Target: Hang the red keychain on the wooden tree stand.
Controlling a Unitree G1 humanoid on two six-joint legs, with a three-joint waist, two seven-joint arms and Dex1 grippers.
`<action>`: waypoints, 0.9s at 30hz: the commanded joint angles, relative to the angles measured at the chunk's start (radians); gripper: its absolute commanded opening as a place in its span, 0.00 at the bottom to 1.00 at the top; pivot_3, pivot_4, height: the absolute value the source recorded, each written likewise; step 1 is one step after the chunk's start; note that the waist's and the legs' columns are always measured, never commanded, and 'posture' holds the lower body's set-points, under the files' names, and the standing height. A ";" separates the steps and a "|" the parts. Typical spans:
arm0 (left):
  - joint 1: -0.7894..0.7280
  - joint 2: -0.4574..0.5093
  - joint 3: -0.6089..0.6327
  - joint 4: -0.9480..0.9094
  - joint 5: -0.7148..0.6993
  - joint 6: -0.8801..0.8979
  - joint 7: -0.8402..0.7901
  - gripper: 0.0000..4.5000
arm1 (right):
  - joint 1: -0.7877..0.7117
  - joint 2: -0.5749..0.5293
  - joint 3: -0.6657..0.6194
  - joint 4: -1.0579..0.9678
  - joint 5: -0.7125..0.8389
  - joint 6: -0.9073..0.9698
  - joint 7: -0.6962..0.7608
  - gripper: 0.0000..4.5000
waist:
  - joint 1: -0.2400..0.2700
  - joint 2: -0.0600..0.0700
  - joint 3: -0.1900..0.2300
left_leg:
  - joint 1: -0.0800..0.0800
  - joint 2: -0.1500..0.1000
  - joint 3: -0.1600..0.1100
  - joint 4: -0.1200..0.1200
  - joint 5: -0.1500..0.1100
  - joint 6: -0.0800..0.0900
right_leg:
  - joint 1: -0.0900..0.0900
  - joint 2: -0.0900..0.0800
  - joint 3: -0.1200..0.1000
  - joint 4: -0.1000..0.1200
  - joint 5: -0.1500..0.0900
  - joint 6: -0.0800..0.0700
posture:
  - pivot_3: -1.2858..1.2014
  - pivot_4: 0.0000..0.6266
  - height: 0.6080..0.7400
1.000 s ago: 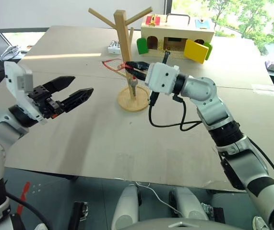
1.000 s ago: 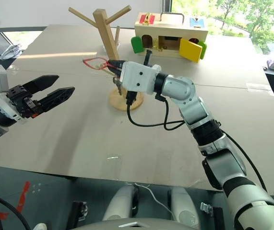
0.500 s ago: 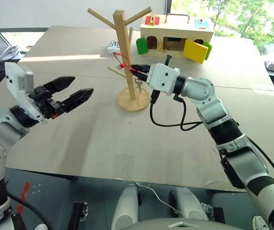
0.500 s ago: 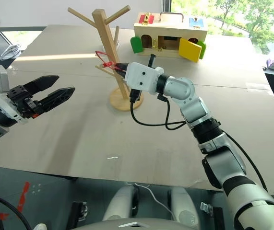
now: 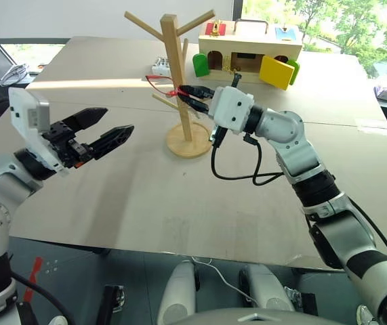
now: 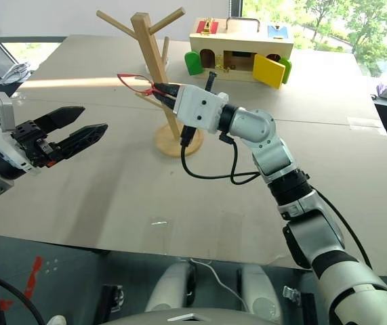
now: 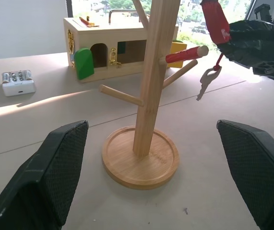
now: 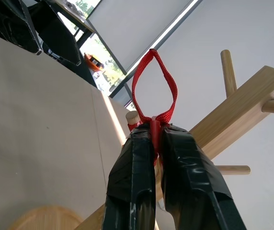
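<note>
Right tool (image 5: 188,95) clamped tight on the red keychain (image 8: 154,91), cord loop poking out past the fingertips, silver key (image 7: 206,82) dangling just below, right up beside the post of the wooden tree stand (image 5: 177,74) and next to a red-tipped peg (image 7: 184,53). Left tool (image 5: 97,130) spread wide and holding nothing, hovering over the worktop (image 5: 139,196), well apart from the stand's round base (image 7: 140,157) ahead of it.
</note>
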 commanded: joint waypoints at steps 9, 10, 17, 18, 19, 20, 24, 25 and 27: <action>-0.018 0.012 -0.001 -0.031 0.003 -0.003 0.005 1.00 | 0.003 0.000 -0.006 -0.026 -0.015 0.014 0.003 0.02 | 0.000 0.000 0.000 | 0.000 0.000 0.000 0.000 0.000 0.000 | 0.000 0.000 0.000 0.000 0.000 0.000 | 0.52 0.24 1.00; -0.017 0.012 -0.002 -0.032 0.003 -0.004 0.006 1.00 | 0.002 0.002 -0.004 -0.019 -0.020 0.015 0.000 0.02 | 0.000 0.000 0.000 | 0.000 0.000 0.000 0.000 0.000 0.000 | 0.000 0.000 0.000 0.000 0.000 0.000 | 0.52 0.24 1.00; -0.015 0.010 -0.001 -0.036 0.006 -0.009 0.013 1.00 | -0.018 0.002 0.017 0.081 -0.102 0.006 -0.038 0.02 | 0.000 0.000 0.000 | 0.000 0.000 0.000 0.000 0.000 0.000 | 0.000 0.000 0.000 0.000 0.000 0.000 | 0.52 0.24 1.00; -0.013 0.010 0.001 -0.038 0.004 -0.009 0.015 1.00 | -0.021 0.002 0.019 0.096 -0.112 0.003 -0.044 0.02 | 0.000 0.000 0.000 | 0.000 0.000 0.000 0.000 0.000 0.000 | 0.000 0.000 0.000 0.000 0.000 0.000 | 0.52 0.24 1.00; -0.012 0.010 0.002 -0.039 0.003 -0.008 0.017 1.00 | -0.026 0.005 0.017 0.112 -0.119 0.004 -0.052 0.02 | 0.000 0.000 0.000 | 0.000 0.000 0.000 0.000 0.000 0.000 | 0.000 0.000 0.000 0.000 0.000 0.000 | 0.52 0.24 1.00; -0.011 0.011 0.003 -0.041 0.001 -0.007 0.018 1.00 | -0.029 0.007 0.016 0.124 -0.124 0.003 -0.058 0.02 | 0.000 0.000 0.000 | 0.000 0.000 0.000 0.000 0.000 0.000 | 0.000 0.000 0.000 0.000 0.000 0.000 | 0.52 0.24 1.00; -0.005 0.012 0.007 -0.045 0.002 -0.006 0.020 1.00 | -0.038 0.025 -0.010 0.150 -0.110 -0.007 -0.087 0.18 | -0.001 0.000 0.000 | 0.000 0.000 0.000 0.000 0.000 0.000 | 0.000 0.000 0.000 0.000 0.000 0.000 | 0.52 0.24 1.00; -0.003 0.012 0.006 -0.045 0.005 -0.007 0.020 1.00 | -0.036 0.029 -0.019 0.148 -0.098 -0.007 -0.089 0.27 | -0.001 0.000 0.000 | 0.000 0.000 0.000 0.000 0.000 0.000 | 0.000 0.000 0.000 0.000 0.000 0.000 | 0.52 0.24 1.00; -0.002 0.010 0.004 -0.045 0.008 -0.009 0.021 1.00 | -0.031 0.041 -0.040 0.140 -0.074 -0.017 -0.104 0.44 | -0.001 0.000 0.000 | 0.000 0.000 0.000 0.000 0.000 0.000 | 0.000 0.000 0.000 0.000 0.000 0.000 | 0.52 0.24 1.00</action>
